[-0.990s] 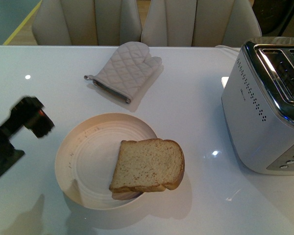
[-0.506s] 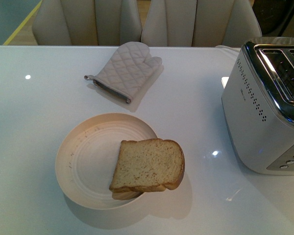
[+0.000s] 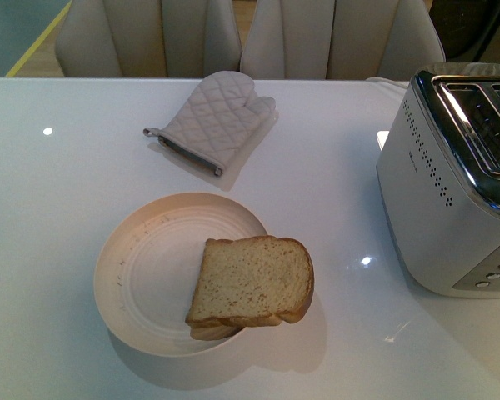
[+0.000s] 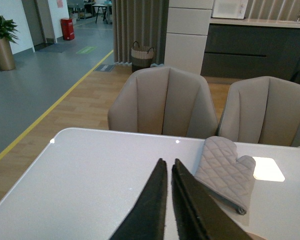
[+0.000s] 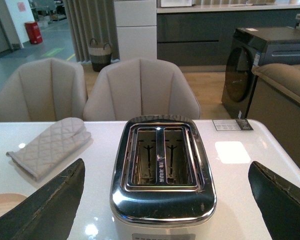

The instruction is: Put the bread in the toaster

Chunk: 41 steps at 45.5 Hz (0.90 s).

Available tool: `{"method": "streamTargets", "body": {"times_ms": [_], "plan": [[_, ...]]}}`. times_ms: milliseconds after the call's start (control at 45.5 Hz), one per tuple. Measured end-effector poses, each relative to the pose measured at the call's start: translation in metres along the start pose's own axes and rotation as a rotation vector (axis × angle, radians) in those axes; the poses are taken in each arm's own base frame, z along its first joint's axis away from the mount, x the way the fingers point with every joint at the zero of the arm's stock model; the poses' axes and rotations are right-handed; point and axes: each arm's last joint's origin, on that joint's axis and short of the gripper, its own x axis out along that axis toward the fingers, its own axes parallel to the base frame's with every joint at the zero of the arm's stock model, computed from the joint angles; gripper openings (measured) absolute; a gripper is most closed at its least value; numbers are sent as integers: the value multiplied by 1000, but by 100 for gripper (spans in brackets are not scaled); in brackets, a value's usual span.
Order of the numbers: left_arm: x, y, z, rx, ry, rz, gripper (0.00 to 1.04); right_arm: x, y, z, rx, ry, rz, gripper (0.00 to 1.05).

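On a white table (image 3: 67,183), the bread (image 3: 252,279) lies on a cream plate (image 3: 146,267), one edge overhanging its rim toward the toaster (image 3: 446,200), whose two slots stand empty. The left gripper (image 4: 169,164) is closed on nothing; the right gripper (image 5: 166,167) gapes wide, empty.

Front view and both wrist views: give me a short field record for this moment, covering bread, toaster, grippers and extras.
bread: on the plate, overhanging its rim toward the toaster
toaster: upright on the table, both slots empty
left gripper: shut, empty, above the table
right gripper: open, empty, facing the toaster
other: oven mitt lying flat near the chairs
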Motion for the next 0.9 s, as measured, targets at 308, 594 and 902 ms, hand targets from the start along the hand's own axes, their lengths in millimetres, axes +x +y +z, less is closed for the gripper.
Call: {"method": "streamTargets", "body": {"times_ms": [308, 594, 902], "plan": [[-18, 0, -9, 7, 0, -5, 3, 0, 0, 0, 0, 0, 0, 96], [-28, 1, -17, 10, -9, -4, 3, 8, 14, -5, -90, 473, -167, 96], [-37, 1, -15, 9, -16, -4, 3, 51, 53, 24, -51, 420, 15, 96]]}}
